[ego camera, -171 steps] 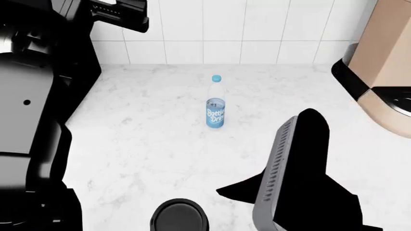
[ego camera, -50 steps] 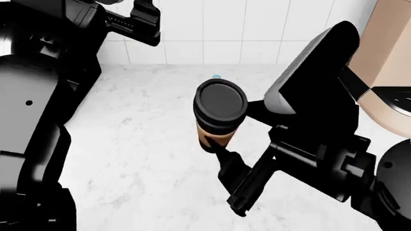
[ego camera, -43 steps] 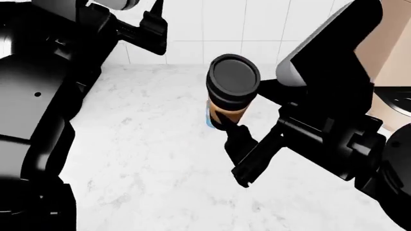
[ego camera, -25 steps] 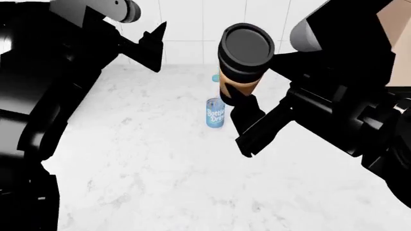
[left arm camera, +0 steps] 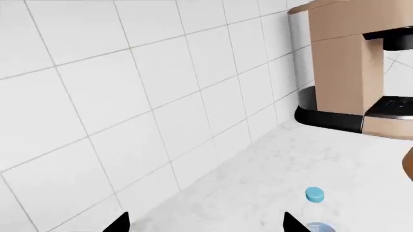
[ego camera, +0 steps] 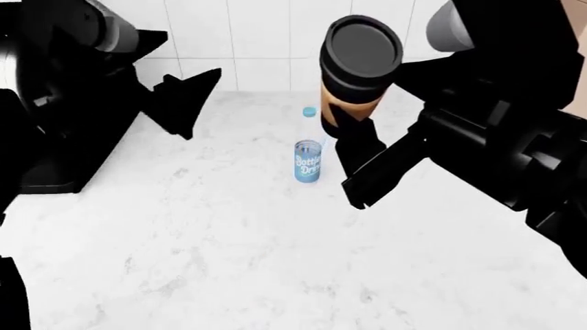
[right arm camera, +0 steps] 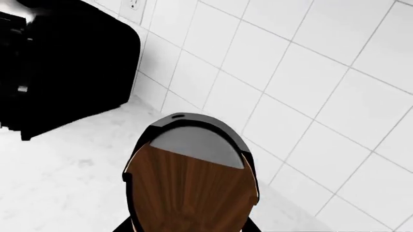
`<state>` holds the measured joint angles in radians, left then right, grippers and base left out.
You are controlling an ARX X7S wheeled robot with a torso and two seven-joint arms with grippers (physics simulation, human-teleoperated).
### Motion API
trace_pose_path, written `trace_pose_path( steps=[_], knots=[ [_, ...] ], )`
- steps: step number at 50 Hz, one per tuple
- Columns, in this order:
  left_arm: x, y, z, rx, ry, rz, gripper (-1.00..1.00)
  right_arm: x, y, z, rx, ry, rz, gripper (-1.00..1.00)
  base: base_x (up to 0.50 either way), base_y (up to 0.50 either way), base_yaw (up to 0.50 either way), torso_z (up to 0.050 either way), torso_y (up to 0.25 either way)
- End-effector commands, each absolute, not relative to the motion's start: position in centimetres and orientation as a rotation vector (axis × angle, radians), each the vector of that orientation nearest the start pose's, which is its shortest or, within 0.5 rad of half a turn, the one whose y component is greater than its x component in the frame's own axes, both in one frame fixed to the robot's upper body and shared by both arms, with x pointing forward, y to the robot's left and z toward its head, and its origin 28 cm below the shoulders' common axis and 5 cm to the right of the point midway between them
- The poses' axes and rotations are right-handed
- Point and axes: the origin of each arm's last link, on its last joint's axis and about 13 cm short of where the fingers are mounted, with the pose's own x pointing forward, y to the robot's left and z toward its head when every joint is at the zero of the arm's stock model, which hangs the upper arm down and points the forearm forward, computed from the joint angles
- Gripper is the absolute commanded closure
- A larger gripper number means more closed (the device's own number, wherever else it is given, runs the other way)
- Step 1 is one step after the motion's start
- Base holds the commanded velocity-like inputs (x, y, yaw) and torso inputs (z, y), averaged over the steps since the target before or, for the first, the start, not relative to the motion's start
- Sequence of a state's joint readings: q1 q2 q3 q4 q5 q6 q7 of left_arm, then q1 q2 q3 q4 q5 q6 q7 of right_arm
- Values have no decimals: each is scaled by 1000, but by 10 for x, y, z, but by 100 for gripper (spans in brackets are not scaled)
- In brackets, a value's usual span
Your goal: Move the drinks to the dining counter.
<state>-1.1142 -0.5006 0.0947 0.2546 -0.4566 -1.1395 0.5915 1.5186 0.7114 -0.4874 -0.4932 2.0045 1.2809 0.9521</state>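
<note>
Above marble: one cup [ego camera: 353,75], one bottle [ego camera: 309,152].

In your head view, the coffee cup [ego camera: 353,75] hides part of the water bottle [ego camera: 308,155] and its own base sits behind the right gripper [ego camera: 353,148]. The left wrist view cuts the bottle off below its cap and shows only the left gripper's fingertips [left arm camera: 119,223].

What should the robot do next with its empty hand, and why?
Probably lower the left end effector toward the water bottle. The right end effector already holds the coffee cup lifted, while the bottle stands untouched on the marble worktop.
</note>
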Motion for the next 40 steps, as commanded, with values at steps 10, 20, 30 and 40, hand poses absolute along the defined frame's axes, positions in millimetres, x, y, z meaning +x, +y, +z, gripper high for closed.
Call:
trace_pose_path(
  steps=[10, 20, 30, 40],
  knots=[
    [288, 282, 284, 338, 60, -926, -100, 187, -113, 349, -405, -13, 465, 100, 0, 0, 0, 0, 1],
    [293, 277, 276, 342, 108, -972, -100, 186, -114, 348, -412, -5, 453, 100, 0, 0, 0, 0, 0],
    [307, 271, 268, 203, 184, -998, -100, 183, -116, 349, -413, -3, 452, 100, 0, 0, 0, 0, 0],
    [311, 269, 265, 179, 183, -1008, -100, 183, -117, 346, -420, 0, 451, 100, 0, 0, 0, 0, 0]
  ],
)
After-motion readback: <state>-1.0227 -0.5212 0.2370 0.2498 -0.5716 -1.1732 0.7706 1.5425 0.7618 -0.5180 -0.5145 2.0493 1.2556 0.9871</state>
